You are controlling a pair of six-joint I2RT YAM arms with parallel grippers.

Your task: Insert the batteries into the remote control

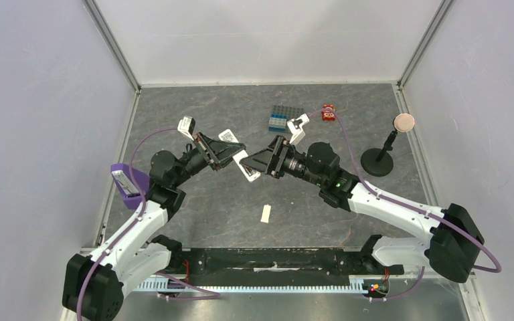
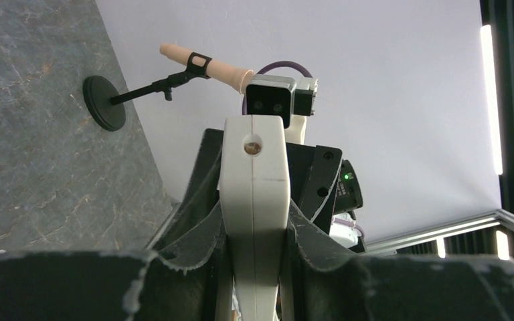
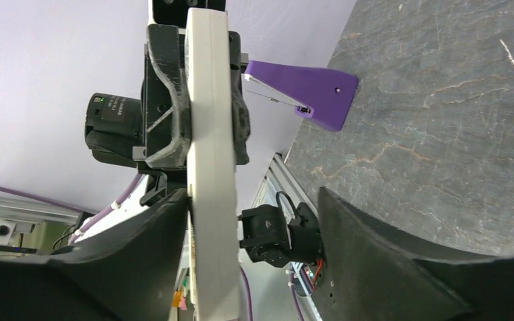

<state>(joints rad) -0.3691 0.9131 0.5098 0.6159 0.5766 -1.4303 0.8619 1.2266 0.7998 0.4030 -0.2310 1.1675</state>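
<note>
Grey marbled table (image 1: 194, 221), white-walled enclosure. L arm (image 1: 130, 227) and R arm (image 1: 401, 210) are extended from near edge, wrists close together over table centre. Black stand (image 1: 378, 160) w/ long pale tube clamped on top is set at far R. Purple holder (image 1: 128, 179) is seen at L edge, beside L arm.

Remote control (image 1: 247, 170) is held above table btwn the two grippers, seen edge-on in both wrist views (image 2: 254, 200). L gripper (image 1: 226, 152) is clamped on it, a finger pressed to each side. R gripper (image 1: 262, 162) is spread: one finger (image 3: 140, 254) is laid against remote, other finger (image 3: 388, 261) is well apart from it.

Blue block (image 1: 286, 118) w/ dark gridded top is set on table beyond grippers; contents too small to tell. Small flat white plate (image 1: 266, 213) is laid on table nearer the bases, apart from remote. Small red-orange item (image 1: 328, 114) is seen just R of block.
</note>
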